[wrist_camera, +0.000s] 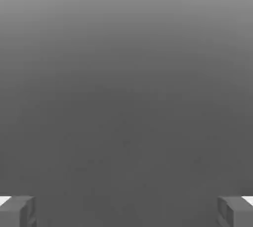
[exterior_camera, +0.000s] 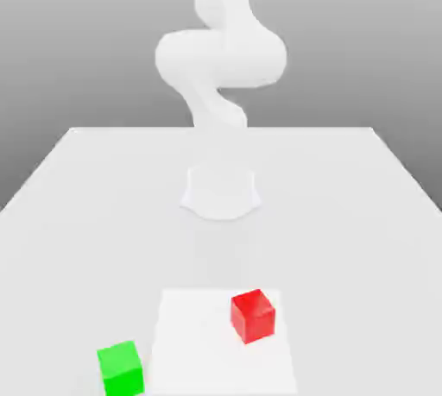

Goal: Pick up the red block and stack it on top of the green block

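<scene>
On the counter [exterior_camera: 78, 204], near edge:
Red block [exterior_camera: 253, 315]: on a paler square patch [exterior_camera: 198, 342].
Green block [exterior_camera: 120, 367]: off the patch, toward exterior view's left, apart from red.
Tool [wrist_camera: 126, 211]: fingertips [wrist_camera: 17, 211] spread wide, holding nothing.
Arm [exterior_camera: 220, 58]: upright behind.

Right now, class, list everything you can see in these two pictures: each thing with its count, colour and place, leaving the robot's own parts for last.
red block: one, bright red, on the pale square patch, toward the exterior view's right.
green block: one, bright green, on the table just off the patch, toward the exterior view's left, apart from the red block.
square patch: one, lighter white, at the table's near edge.
table: one, white, under everything.
arm: one, white, rising from a round base behind the blocks.
gripper: one, grey fingers wide apart, nothing between them.
</scene>
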`<act>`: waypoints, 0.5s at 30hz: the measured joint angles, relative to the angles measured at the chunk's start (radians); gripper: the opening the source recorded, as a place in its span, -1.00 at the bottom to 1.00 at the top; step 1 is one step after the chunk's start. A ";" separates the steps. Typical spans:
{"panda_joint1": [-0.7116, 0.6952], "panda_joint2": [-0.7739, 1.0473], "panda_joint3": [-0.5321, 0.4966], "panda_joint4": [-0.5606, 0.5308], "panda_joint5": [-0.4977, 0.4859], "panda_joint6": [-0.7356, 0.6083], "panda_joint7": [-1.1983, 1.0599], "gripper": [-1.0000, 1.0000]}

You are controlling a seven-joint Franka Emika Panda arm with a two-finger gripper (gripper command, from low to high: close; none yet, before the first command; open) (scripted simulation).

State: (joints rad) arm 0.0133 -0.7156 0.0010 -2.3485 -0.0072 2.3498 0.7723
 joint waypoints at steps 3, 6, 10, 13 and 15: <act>0.015 0.120 0.002 -0.066 -0.006 0.070 -0.041 0.00; 0.032 0.231 0.002 -0.128 -0.013 0.134 -0.080 0.00; 0.052 0.376 0.001 -0.209 -0.017 0.219 -0.133 0.00; 0.066 0.485 0.001 -0.269 -0.015 0.283 -0.176 0.00; 0.075 0.557 0.003 -0.310 -0.012 0.325 -0.206 0.00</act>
State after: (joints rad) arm 0.0888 -0.1584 0.0036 -2.6585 -0.0187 2.6753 0.5659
